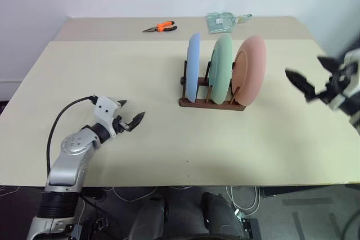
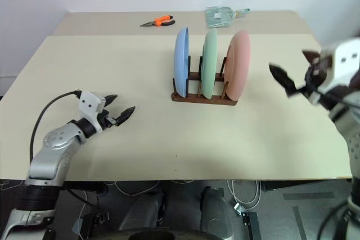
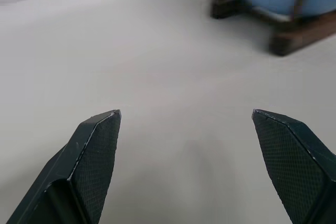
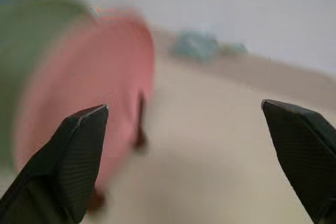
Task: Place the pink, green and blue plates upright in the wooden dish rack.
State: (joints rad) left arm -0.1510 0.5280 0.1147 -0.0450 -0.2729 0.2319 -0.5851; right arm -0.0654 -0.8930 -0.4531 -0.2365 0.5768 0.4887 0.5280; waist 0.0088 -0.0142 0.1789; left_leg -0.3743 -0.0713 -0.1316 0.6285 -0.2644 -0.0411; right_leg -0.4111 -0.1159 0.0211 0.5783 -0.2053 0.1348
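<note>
On my left, the left gripper hangs low over the bare beige table, its fingers spread wide with nothing between them; through its wrist camera I see only tabletop in the gap. Further back, near the far edge, lie orange-handled pliers. Moving right, the wooden dish rack sits mid-table with all three plates standing upright on edge in it: the blue plate at the left end, the green plate in the middle slot, the pink plate at the right end, each apart from its neighbour. Behind the rack, at the back of the table, I make out a translucent green dustpan. On the far right, the right gripper is off to the side of the pink plate, clear of it, fingers wide apart and empty; its wrist view is blurred
</note>
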